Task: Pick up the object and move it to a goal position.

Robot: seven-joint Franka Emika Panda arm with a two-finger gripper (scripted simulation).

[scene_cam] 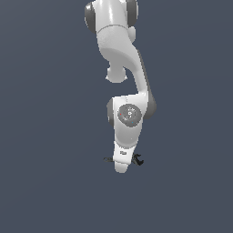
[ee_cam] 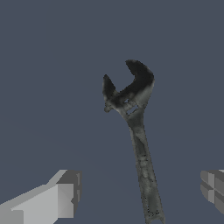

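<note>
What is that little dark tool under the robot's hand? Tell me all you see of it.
The wrench is a small dark grey tool that looks like mottled metal, with a slender handle and a forked, open jaw end. It lies flat on the plain surface between the open gripper's fingers, which do not touch it.

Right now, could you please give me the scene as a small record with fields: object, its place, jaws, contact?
object: dark mottled wrench, forked end away from the wrist camera
place: lying on the plain grey surface, mostly hidden under the arm's hand in the exterior view
gripper: jaws open, one finger on each side of the handle
contact: none seen, wrench not yet grasped
</note>
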